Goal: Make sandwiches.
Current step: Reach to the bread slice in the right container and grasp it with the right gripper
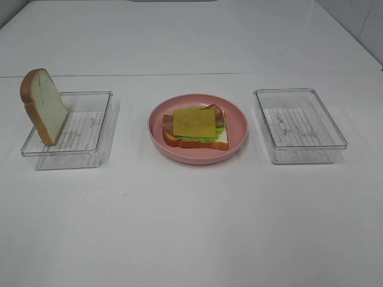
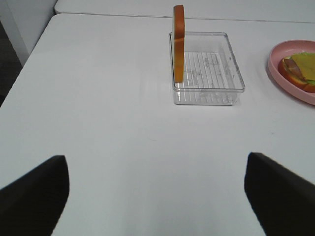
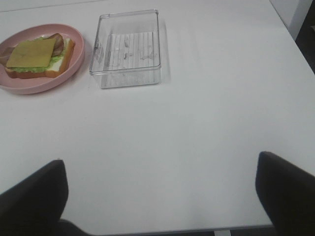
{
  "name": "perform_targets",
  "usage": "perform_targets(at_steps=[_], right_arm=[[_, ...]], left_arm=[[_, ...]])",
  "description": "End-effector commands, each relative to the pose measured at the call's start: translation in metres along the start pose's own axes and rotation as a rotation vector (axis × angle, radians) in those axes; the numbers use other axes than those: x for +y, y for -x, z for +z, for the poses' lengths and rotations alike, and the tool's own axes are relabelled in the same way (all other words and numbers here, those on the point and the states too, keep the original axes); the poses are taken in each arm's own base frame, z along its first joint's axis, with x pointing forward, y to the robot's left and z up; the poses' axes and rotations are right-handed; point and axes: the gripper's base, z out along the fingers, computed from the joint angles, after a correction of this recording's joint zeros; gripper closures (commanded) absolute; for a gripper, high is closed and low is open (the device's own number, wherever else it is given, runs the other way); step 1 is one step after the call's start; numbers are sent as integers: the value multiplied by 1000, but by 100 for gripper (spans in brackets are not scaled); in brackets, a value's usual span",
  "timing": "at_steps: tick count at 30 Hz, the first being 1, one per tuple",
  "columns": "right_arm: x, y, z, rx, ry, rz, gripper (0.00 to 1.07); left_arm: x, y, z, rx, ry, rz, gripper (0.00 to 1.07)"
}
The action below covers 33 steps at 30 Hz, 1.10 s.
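My left gripper (image 2: 156, 196), fingers spread wide and holding nothing, hangs over bare white table (image 1: 191, 227) with the last white bread slice with orange-brown crust (image 2: 178, 44) straight ahead at twelve o'clock, well apart from my fingertips. The slice stands on edge, leaning against the outer wall of the left clear plastic tray (image 1: 90, 140), crust edge turned toward me, so its long axis runs up and away along my line of reach and its flat faces look out to nine and three o'clock.

At centre, on the round pink plate (image 1: 236, 140), the unfinished sandwich (image 1: 194, 127) waits: a bottom bread slice, green lettuce leaf (image 1: 197, 137), brown bacon strips (image 1: 214, 110) and a yellow cheese square (image 1: 192, 122) on top, with no upper slice yet. From my left fingers it lies toward two o'clock.

My right gripper (image 3: 160, 196), also wide open and empty, has the empty right clear plastic tray (image 3: 125, 73) near eleven o'clock and the plate further off at ten.

The standing slice sits on my left arm's side, so I judge that arm nearer for the pick.
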Motion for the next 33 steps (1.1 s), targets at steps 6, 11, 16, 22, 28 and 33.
perform_targets(at_steps=[6,11,16,22,28,33], right_arm=[[0,0,5,-62,-1,-42,9],[0,0,5,-63,-1,-42,9],[1,0,5,-61,9,-34,9],[1,-1,5,-64,10,-31,9],[2,-1,5,-64,17,-32,9],[2,-1,5,-64,17,-32,9]], left_arm=[[0,0,-2,-25,0,0,18],[0,0,-2,-25,0,0,18],[0,0,-2,-25,0,0,18],[0,1,-1,-23,1,0,18],[0,7,13,80,5,-7,18],[0,14,21,159,8,-9,18]])
